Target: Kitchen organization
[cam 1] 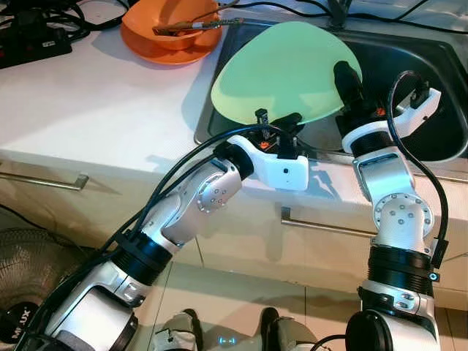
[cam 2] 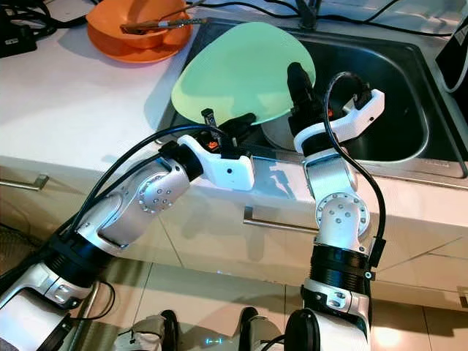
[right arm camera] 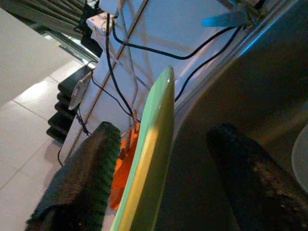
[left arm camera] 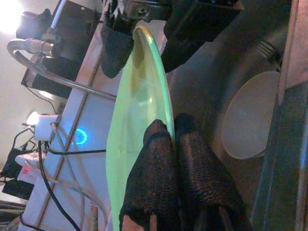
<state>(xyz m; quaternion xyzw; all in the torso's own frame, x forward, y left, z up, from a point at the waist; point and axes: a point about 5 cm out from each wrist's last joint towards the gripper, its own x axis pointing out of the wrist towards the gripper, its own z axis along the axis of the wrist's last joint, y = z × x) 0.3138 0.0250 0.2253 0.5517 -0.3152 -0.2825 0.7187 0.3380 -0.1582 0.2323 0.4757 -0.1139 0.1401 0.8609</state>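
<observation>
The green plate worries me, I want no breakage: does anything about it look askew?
Yes. The green plate is tilted over the sink, not lying flat. The left pincer grips its near rim; the right pincer straddles its other edge, fingers apart. A white bowl lies below in the basin.

White countertop (cam 1: 88, 110), orange bowl (cam 1: 172, 29) on it holding a utensil (cam 1: 186, 28), steel sink (cam 1: 431, 80) set alongside, black cables (cam 1: 44, 22) at the back
</observation>
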